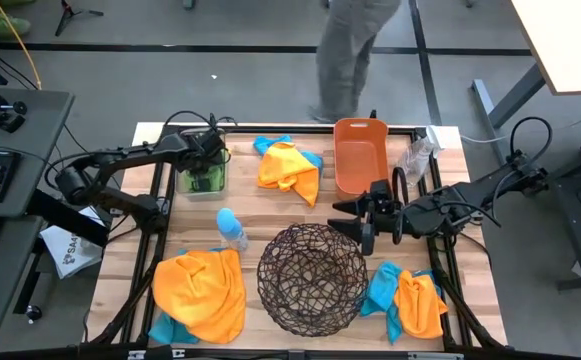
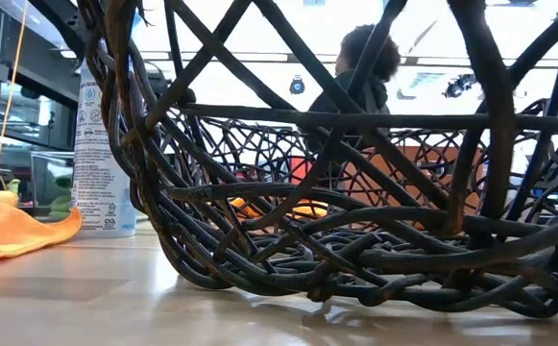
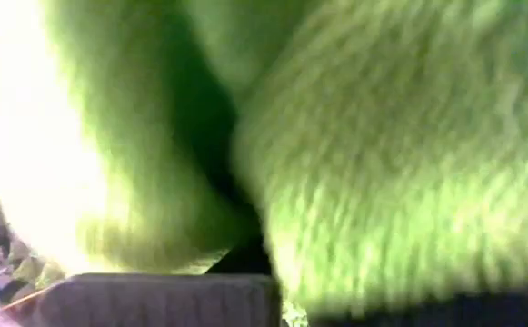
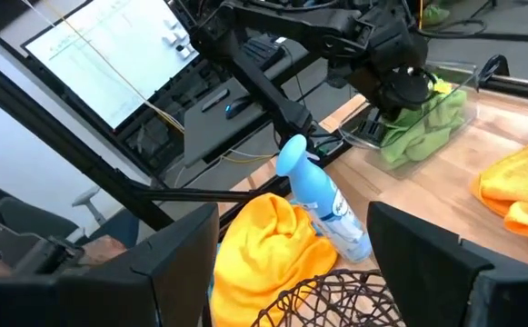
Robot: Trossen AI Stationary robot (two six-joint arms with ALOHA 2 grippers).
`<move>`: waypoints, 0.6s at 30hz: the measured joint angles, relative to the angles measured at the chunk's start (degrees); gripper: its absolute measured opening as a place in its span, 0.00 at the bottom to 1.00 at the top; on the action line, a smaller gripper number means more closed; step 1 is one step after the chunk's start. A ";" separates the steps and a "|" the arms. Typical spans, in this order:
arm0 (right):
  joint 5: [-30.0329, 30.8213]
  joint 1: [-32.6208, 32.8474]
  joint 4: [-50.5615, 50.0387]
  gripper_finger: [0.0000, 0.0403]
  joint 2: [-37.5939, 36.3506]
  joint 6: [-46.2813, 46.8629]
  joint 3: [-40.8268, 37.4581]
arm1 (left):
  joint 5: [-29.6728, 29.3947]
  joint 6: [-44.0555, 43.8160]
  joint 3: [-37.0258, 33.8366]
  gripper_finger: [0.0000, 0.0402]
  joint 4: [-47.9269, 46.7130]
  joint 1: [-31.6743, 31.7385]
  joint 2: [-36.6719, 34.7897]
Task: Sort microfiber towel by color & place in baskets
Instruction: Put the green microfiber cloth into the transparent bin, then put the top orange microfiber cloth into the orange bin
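Observation:
A green towel (image 1: 202,178) lies in the clear bin (image 1: 185,186) at the far left, and my left gripper (image 1: 211,152) reaches down into that bin, shut on the cloth. My right gripper (image 1: 350,218) is open and hovers between the salmon basket (image 1: 360,155) and the round wire basket (image 1: 310,278), touching nothing. A large orange towel (image 1: 200,290) lies near left on top of a turquoise one (image 1: 165,328). Another orange and turquoise pair (image 1: 290,165) lies at the far middle, and a third pair (image 1: 410,300) near right. My left gripper comes from above, slanting down into the clear bin (image 4: 427,123). Green towel (image 3: 382,136) fills its wrist view, with a fold (image 3: 264,241) running down between the fingers (image 3: 154,300). Which part of the cloth that is cannot be told. The towel rests in the bin.
A blue-capped spray bottle (image 1: 232,230) stands between the clear bin and the wire basket. A crumpled clear bag (image 1: 420,155) lies right of the salmon basket. A person (image 1: 355,60) walks beyond the far edge. Bare wood shows around the table's middle.

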 joint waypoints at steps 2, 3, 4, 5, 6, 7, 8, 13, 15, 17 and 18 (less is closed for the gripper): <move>-0.05 -0.32 0.00 0.69 0.00 -0.13 0.00 | 0.35 -1.01 1.85 0.08 -1.21 0.00 -0.54; -0.05 -0.58 0.00 0.69 0.00 -0.13 0.00 | 0.72 -1.34 2.69 0.10 -2.01 0.00 -0.77; -0.03 -0.82 0.00 0.69 0.00 -0.20 0.00 | 0.93 -1.52 3.63 0.13 -3.14 0.00 -0.95; -0.03 -1.11 0.00 0.69 0.00 -0.48 0.00 | 1.11 -2.03 4.59 0.16 -4.22 0.00 -1.11; -0.03 -1.38 0.00 0.69 0.00 -0.60 0.00 | 1.08 -2.86 5.59 0.18 -5.41 0.00 -1.22; -0.03 -1.65 0.00 0.69 0.00 -1.04 0.00 | 1.08 -3.54 6.67 0.21 -6.84 0.00 -1.31; -0.03 -1.93 0.02 0.69 0.00 -1.34 0.00 | 1.07 -4.38 7.67 0.24 -8.34 0.00 -1.44; -0.15 -3.44 2.34 0.69 0.00 -4.22 0.00 | 1.11 -8.13 13.20 0.37 -14.40 0.00 -3.00; -0.29 -4.00 3.87 0.69 0.00 -5.80 0.00 | 1.14 -10.10 15.41 0.41 -16.62 0.00 -3.86; -0.26 -4.88 5.45 0.69 0.00 -7.11 0.00 | 1.10 -12.80 17.82 0.44 -18.48 0.00 -5.17; 0.03 -5.47 6.28 0.69 -0.01 -7.44 0.00 | 1.06 -15.07 18.78 0.45 -18.66 0.00 -6.03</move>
